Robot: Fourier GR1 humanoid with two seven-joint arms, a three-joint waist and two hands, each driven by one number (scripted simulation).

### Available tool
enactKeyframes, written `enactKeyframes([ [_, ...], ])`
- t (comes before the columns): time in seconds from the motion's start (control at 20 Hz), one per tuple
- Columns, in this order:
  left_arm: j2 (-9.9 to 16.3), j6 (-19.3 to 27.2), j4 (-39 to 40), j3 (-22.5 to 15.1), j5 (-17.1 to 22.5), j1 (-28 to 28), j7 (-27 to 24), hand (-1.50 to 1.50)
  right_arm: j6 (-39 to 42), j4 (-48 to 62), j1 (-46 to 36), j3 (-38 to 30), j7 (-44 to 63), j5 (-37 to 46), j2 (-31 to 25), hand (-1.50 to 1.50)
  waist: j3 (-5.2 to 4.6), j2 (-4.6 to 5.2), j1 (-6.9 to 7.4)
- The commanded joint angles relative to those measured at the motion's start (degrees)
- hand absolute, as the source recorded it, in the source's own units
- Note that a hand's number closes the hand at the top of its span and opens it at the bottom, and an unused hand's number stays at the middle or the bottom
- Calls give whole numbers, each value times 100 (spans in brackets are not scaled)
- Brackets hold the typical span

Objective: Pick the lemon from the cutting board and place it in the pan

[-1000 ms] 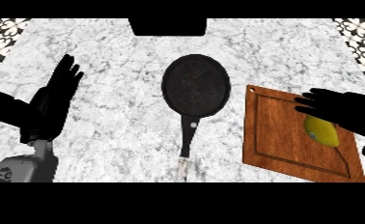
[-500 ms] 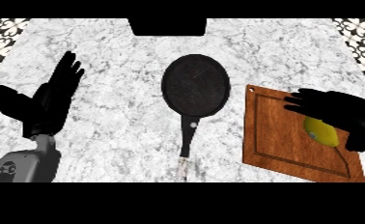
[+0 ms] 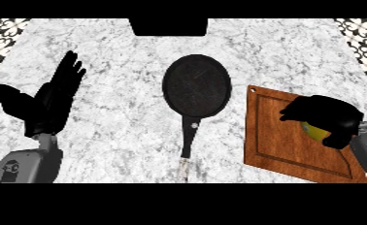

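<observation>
A yellow lemon (image 3: 314, 131) lies on the wooden cutting board (image 3: 276, 136) at the right, mostly hidden under my right hand (image 3: 326, 113). That hand's fingers curl over and round the lemon. A black pan (image 3: 196, 86) sits in the middle of the counter, its handle (image 3: 189, 139) pointing toward me. At the left edge my left hand (image 3: 52, 95) rests open, fingers up, well away from the pan.
The counter is white and grey marble. A dark rectangular opening (image 3: 168, 26) sits at the far edge, behind the pan. Patterned tiles (image 3: 353, 27) show in the far corners. The board's right part runs out of view.
My right hand has come down and closed over the lemon, its fingers curling round it. The left hand has shifted slightly but stays open.
</observation>
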Motion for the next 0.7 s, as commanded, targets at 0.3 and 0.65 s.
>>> enactKeyframes([
  [0.3, -3, -133, -300, 153, -24, 191, 130, 0, -8, -262, 135, -26, -367, 99, 405, 150, -3, -12, -23],
  [0.65, -213, -190, 16, 37, -186, 204, -143, 0, -507, 102, 330, -450, -810, -109, 398, 150, -2, -7, -34],
])
